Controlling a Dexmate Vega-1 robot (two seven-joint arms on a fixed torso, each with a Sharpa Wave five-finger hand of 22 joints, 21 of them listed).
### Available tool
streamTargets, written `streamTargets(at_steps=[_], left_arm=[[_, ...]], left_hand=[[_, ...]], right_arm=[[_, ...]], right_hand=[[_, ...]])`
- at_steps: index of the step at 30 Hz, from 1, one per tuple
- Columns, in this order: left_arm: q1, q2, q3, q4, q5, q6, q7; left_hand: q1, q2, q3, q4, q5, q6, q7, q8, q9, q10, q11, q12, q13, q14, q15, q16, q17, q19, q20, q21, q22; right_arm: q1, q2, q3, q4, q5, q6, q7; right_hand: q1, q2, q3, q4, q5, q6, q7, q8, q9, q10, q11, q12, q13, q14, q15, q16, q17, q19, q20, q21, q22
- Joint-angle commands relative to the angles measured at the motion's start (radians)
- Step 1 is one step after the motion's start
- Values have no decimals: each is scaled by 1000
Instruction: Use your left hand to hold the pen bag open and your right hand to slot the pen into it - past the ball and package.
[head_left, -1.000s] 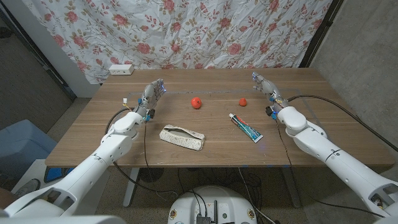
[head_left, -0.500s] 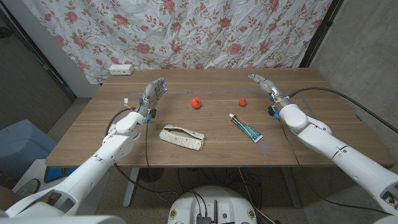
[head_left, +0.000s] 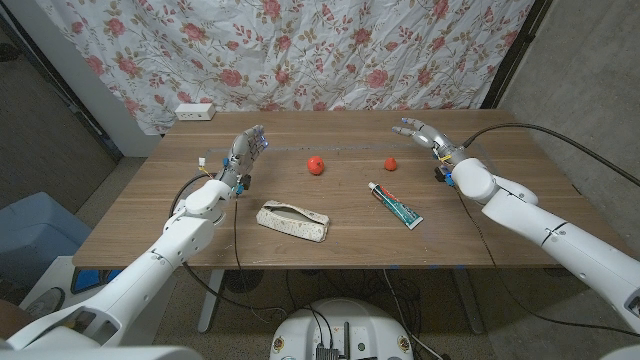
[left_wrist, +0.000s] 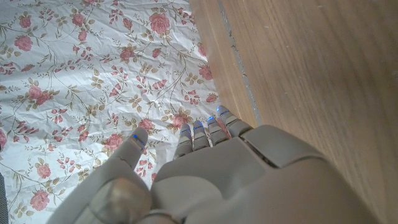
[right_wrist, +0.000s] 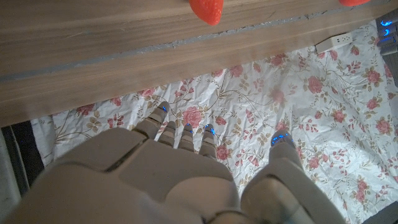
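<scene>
we're right at the opening of this one, nothing picked up yet. the left hand (head_left: 245, 152) stands over the far left part of the table (head_left: 520, 215), fingers apart and holding nothing. the right hand (head_left: 418, 131) hangs near the far right edge, fingers spread and reaching toward the middle, nothing in it either.

the pen bag (head_left: 293, 221) lies near the front edge, a little left of centre, closed as far as i can tell, well apart from both hands. i can't pick out a pen anywhere. what lies right of the bag is a tube-shaped package (head_left: 394, 204) with a white cap, slanting across the wood. beyond them sit the red ball (head_left: 316, 165) and a smaller red thing (head_left: 390, 164) that looks like a strawberry in the right wrist view.

my read: the step in hand is the approach. the left hand needs to come back toward the bag and get fingers on its mouth, an open stretch of wood with nothing in the path. the right hand has to travel inward past the small red thing and the package, so it wants height there. the bag lying close to the front edge is the risk; a push could slide it off.
</scene>
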Motion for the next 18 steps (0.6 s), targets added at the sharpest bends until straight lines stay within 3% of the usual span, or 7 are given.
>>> streamTargets(at_steps=[1, 11, 18], left_arm=[[-16, -4, 0, 30, -13, 12, -17], [-28, -7, 1, 46, -14, 19, -18], [-28, -7, 1, 43, -13, 29, -5]], left_hand=[[6, 54, 4, -6, -3, 10, 3, 1, 2, 9, 2, 5, 3, 11, -1, 5, 2, 11, -2, 6, 4], [4, 55, 7, -10, -4, 20, 4, 2, 3, 20, 4, 5, 3, 25, -2, 7, 2, 16, -5, 6, 4], [2, 55, 9, -13, -4, 25, 6, 1, 3, 33, 5, 7, 3, 34, 3, 6, 2, 17, -5, 5, 4]], right_arm=[[63, -47, -49, -59, -114, -115, 93], [151, -77, -104, -75, -200, -154, 246], [236, -87, -154, -77, -270, -187, 398]], right_hand=[[18, -3, 3, -5, -1, -13, -5, 6, 2, -26, 3, -3, 3, -8, 0, 4, 2, -1, 6, 8, 4], [89, -30, 18, -10, -3, -22, -1, 21, 7, -96, 14, -1, 4, -60, 45, 0, 4, -39, 56, 5, 4], [158, -39, 42, -10, 8, -27, 5, 27, 9, -155, 41, 3, 6, -108, 92, 0, 6, -85, 100, 2, 4]])
